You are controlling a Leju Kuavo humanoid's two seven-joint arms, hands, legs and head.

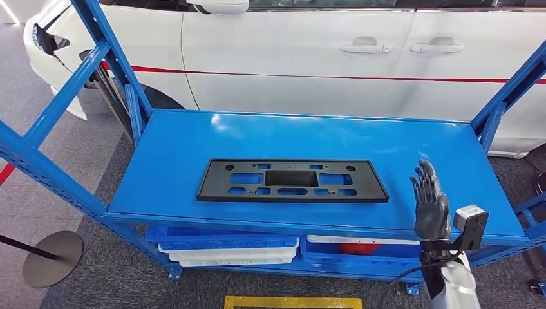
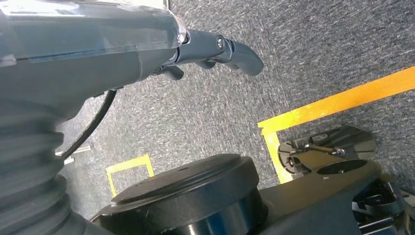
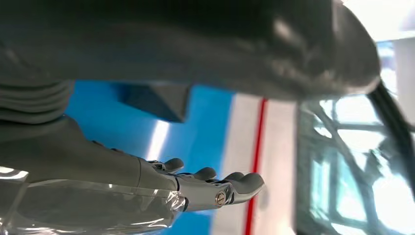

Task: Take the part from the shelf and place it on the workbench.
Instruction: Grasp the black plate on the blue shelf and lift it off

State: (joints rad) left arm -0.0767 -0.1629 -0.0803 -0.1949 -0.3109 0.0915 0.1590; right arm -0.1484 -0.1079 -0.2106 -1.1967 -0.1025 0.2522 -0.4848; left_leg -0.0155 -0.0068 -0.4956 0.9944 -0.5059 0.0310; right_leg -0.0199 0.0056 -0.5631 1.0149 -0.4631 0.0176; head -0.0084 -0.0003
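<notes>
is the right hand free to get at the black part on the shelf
Probably yes. The right hand is raised, fingers apart and holding nothing, over the blue shelf to the right of the black part. Nothing lies between them.

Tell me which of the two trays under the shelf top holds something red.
The right-hand blue tray, below the right hand: a red object shows inside. The left tray shows none.

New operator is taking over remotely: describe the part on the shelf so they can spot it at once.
Find the blue metal shelf in front of the white car. On its top deck lies the part, flat, left of the raised right hand. It is the only black piece there: a long rectangular plate with cut-outs.
</notes>
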